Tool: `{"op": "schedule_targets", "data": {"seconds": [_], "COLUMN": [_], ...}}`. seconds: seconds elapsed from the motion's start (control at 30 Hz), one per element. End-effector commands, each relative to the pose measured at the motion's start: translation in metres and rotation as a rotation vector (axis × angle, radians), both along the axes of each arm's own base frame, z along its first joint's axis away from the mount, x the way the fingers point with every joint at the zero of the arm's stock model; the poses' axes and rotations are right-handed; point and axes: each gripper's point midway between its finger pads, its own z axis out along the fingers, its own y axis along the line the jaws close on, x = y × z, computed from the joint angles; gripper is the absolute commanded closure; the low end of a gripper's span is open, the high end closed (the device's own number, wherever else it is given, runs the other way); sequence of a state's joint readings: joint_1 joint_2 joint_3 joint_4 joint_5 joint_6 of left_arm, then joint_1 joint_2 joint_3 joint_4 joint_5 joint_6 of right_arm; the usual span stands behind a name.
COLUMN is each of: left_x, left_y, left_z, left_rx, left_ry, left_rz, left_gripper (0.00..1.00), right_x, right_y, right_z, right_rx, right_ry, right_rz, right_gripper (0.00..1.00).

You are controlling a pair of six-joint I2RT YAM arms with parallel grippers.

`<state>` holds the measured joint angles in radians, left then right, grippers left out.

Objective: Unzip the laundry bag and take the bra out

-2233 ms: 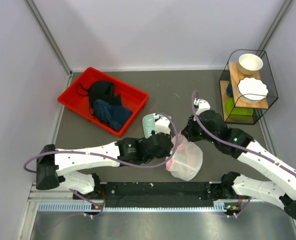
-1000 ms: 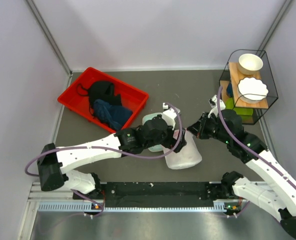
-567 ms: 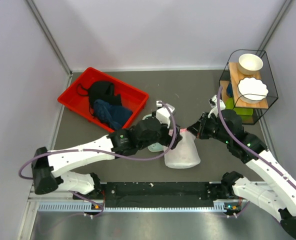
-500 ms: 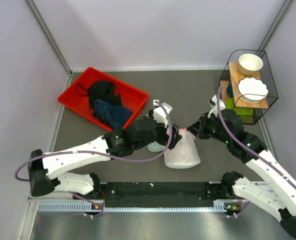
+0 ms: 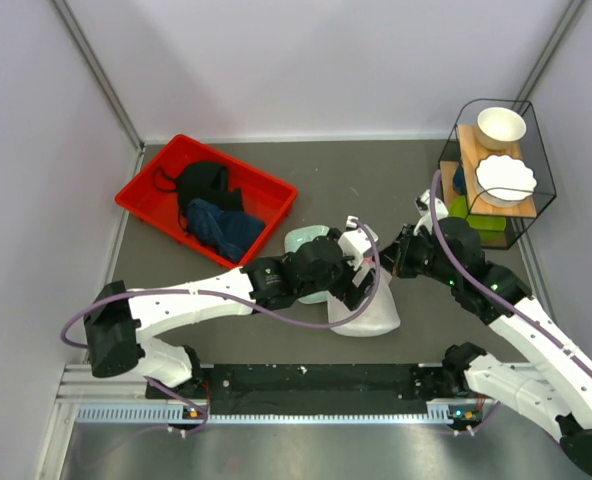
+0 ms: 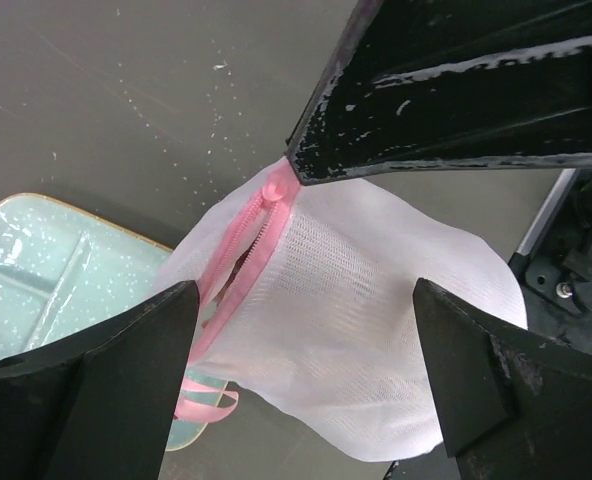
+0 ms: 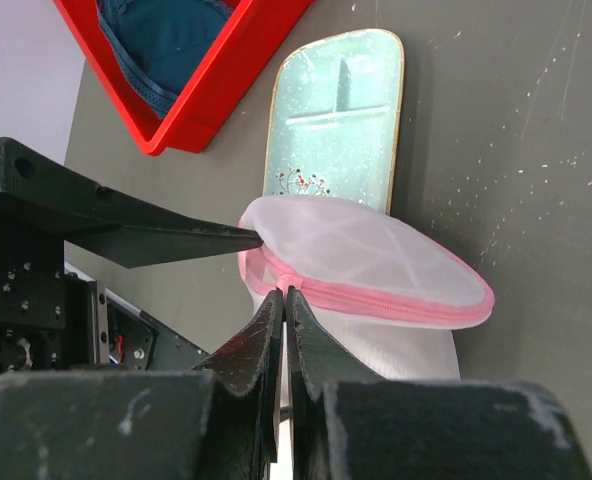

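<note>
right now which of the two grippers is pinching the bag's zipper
The right gripper, shut on the pink zipper of the mesh bag. The left gripper is wide open, holding nothing.

The laundry bag (image 5: 371, 312), a white translucent mesh drum with pink trim, hangs from the right gripper above the table (image 5: 376, 190) by the mint tray. Its zipper (image 7: 396, 297) is partly open below the slider; the contents cannot be made out.

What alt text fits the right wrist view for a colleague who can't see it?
The right gripper, shut, pinches the pink zipper of the white mesh laundry bag. Behind it lie a mint tray and a red bin holding a blue cloth; the left arm's black finger reaches the bag's edge.
</note>
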<state>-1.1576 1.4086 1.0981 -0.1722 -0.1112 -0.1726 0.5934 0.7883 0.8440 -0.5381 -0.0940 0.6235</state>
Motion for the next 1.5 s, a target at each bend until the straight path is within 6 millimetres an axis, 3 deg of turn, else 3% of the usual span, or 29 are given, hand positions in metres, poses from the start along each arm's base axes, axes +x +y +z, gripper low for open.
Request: {"op": "schedule_targets", "data": {"seconds": [0.0, 0.2, 0.33, 0.57, 0.73, 1.0, 1.1, 1.23, 1.4, 1.47], "left_x": [0.012, 0.013, 0.012, 0.016, 0.025, 0.029, 0.027, 0.028, 0.026, 0.027], "left_y": [-0.011, -0.001, 0.003, -0.013, -0.017, -0.009, -0.006, -0.003, -0.002, 0.001], "left_z": [0.04, 0.061, 0.077, 0.051, 0.03, 0.031, 0.035, 0.035, 0.036, 0.038], "left_rx": [-0.082, -0.115, -0.166, -0.107, -0.063, -0.082, -0.098, -0.102, -0.1, -0.096], "left_ry": [-0.085, -0.119, -0.112, -0.06, -0.034, -0.028, -0.031, -0.028, -0.032, -0.041], "left_rz": [0.014, 0.025, 0.006, -0.059, -0.048, -0.024, -0.022, -0.015, -0.019, -0.011], "left_gripper": [0.1, 0.14, 0.12, 0.03, 0.07, 0.38, 0.45, 0.71, 0.95, 1.0], "right_x": [0.003, 0.002, 0.002, 0.003, 0.001, 0.003, 0.006, 0.007, 0.011, 0.014], "right_y": [0.006, 0.005, 0.006, 0.006, 0.005, 0.001, -0.002, -0.003, -0.006, -0.008], "right_z": [0.018, 0.019, 0.018, 0.022, 0.023, 0.023, 0.021, 0.021, 0.023, 0.017], "right_rx": [0.047, 0.049, 0.048, 0.049, 0.055, 0.041, 0.026, 0.019, 0.004, -0.005], "right_ry": [-0.063, -0.068, -0.063, -0.074, -0.077, -0.087, -0.087, -0.09, -0.104, -0.09], "right_rz": [0.016, 0.017, 0.023, 0.018, 0.02, 0.0, -0.016, -0.021, -0.04, -0.046], "right_gripper": [1.0, 1.0, 1.0, 1.0, 1.0, 1.0, 1.0, 1.0, 1.0, 1.0]}}
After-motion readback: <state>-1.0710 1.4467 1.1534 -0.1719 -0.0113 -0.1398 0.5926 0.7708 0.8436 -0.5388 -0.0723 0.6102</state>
